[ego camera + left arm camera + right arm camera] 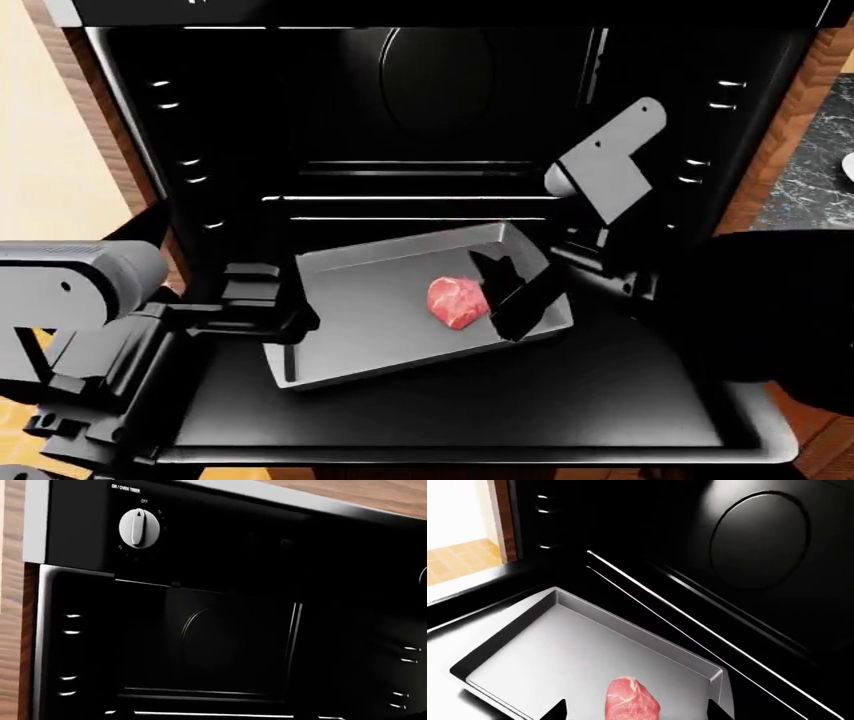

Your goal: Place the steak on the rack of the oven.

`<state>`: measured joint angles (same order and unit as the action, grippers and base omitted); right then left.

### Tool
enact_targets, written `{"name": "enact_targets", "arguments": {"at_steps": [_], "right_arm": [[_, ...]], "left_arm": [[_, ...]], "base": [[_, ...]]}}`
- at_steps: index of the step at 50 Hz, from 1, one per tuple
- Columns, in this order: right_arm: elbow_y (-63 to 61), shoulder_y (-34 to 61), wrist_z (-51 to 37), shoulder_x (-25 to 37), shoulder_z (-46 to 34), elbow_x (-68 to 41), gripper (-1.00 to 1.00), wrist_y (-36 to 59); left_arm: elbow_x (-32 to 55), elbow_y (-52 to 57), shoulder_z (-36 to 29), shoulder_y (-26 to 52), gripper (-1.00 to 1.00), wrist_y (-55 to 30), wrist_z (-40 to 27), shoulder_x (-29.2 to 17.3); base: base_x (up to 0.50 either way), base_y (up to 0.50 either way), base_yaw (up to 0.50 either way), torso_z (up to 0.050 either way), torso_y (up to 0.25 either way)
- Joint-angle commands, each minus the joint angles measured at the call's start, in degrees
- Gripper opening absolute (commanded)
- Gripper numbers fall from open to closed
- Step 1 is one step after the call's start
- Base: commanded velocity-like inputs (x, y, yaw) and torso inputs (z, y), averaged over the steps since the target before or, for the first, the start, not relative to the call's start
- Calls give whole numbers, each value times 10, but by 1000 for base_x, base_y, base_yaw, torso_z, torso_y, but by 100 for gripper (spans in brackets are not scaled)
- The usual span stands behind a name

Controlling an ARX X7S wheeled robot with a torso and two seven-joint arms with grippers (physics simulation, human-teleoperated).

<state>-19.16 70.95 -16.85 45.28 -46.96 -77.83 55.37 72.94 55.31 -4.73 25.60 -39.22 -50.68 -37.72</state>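
Nothing of my left gripper shows in its wrist view, only the oven (pixel 220 645). Head view: steak (pixel 455 302) lies on the rack (pixel 360 320), my right gripper (pixel 514 295) beside it. Right wrist view: fingertips (pixel 557 711) spread, released, steak (pixel 631 699) between them; soft and slippery, I judge, best pinched across its middle.

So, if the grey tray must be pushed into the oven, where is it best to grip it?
Probably the low raised rim of the rack on its near long edge, coming from the open front. That edge is bare; the steak lies toward the tray's right end.
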Motion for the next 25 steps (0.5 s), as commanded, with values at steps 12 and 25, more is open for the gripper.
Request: {"name": "enact_targets", "arguments": {"at_steps": [12,25], "right_arm": [[-276,-47,-200,177,109,-218,100,-61],[-371,-92,-233,272,156,-259,100,-141]], "left_arm": [[-70,47,-408,136,100,406,-113,-298],[-263,47,-1199,681,100,680,-245,-356]], "base": [[0,0,0,0,0],[0,0,0,0,0]]}}
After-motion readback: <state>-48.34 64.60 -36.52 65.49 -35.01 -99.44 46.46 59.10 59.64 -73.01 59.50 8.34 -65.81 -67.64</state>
